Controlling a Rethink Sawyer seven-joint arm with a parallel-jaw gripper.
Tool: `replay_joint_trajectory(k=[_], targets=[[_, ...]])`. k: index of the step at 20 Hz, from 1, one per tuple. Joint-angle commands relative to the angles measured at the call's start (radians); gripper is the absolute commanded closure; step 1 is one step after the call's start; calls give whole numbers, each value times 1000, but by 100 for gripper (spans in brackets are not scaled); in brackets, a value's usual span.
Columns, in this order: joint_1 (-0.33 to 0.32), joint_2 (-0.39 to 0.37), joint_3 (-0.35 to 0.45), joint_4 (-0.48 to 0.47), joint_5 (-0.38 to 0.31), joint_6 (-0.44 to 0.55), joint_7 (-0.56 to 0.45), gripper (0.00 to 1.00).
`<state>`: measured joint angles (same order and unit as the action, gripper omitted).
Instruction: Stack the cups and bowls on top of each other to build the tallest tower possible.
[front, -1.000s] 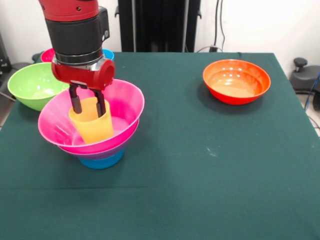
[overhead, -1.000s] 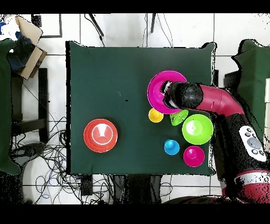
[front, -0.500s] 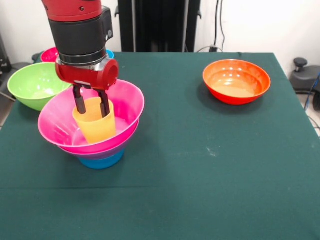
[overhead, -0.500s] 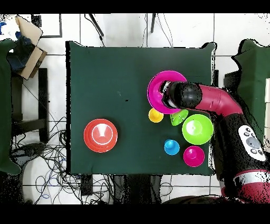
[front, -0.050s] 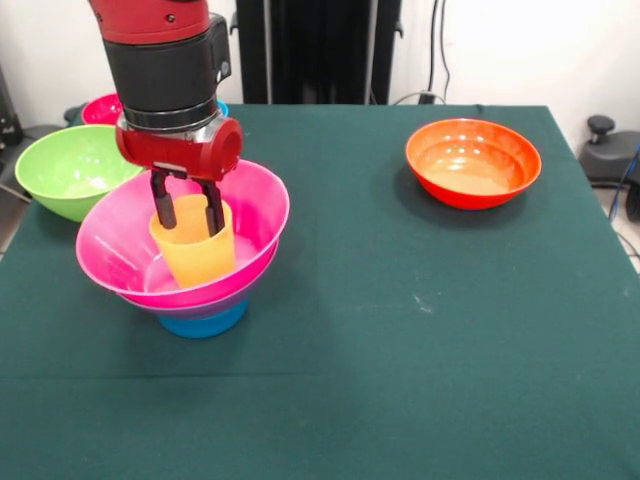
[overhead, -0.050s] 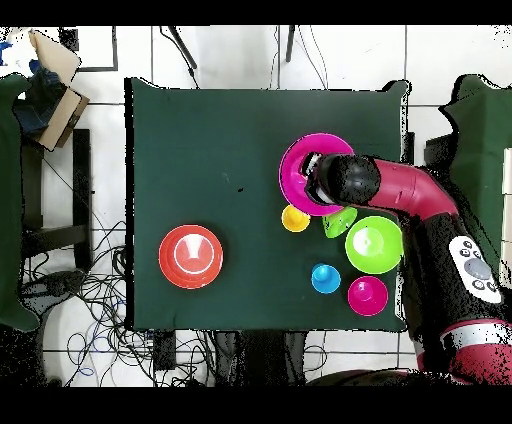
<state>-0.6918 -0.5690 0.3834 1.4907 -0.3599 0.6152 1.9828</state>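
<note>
Front view: the claw (front, -0.050s: 187, 210) hangs inside the pink bowl (front, -0.050s: 255, 205) at left of the frame, its two dark fingers (front, -0.050s: 162, 205) both down inside the orange-yellow cup (front, -0.050s: 195, 258), spread open against its inner walls. The cup stands upright in the pink bowl. That bowl sits on a purple bowl (front, -0.050s: 200, 300), only a thin rim of which shows, and this rests on a blue piece (front, -0.050s: 205, 320) at the bottom; together they form the tower, which stands on the green surface (front, -0.050s: 420, 350). To the upper left, touching or just beside the pink bowl, lies the lime bowl (front, -0.050s: 60, 170), with a magenta bowl (front, -0.050s: 100, 108) behind it. An orange bowl (front, -0.050s: 472, 162) sits well apart at the upper right.

Overhead view: the arm (overhead, -0.050s: 410, 195) reaches in from the right and covers part of the pink bowl. Below it lie a yellow cup (overhead, -0.050s: 295, 218), a small green bowl (overhead, -0.050s: 340, 220), the lime bowl, a blue cup (overhead, -0.050s: 325, 278) and the magenta bowl. The orange bowl is at lower left.
</note>
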Motion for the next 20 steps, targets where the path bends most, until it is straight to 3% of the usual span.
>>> replay_joint_trajectory(k=[1, 13, 20], targets=[[52, 80, 39, 57, -1, -79, 37, 0], [69, 108, 18, 37, -30, -163, 34, 0], [79, 105, 8, 31, -13, -147, 38, 0]])
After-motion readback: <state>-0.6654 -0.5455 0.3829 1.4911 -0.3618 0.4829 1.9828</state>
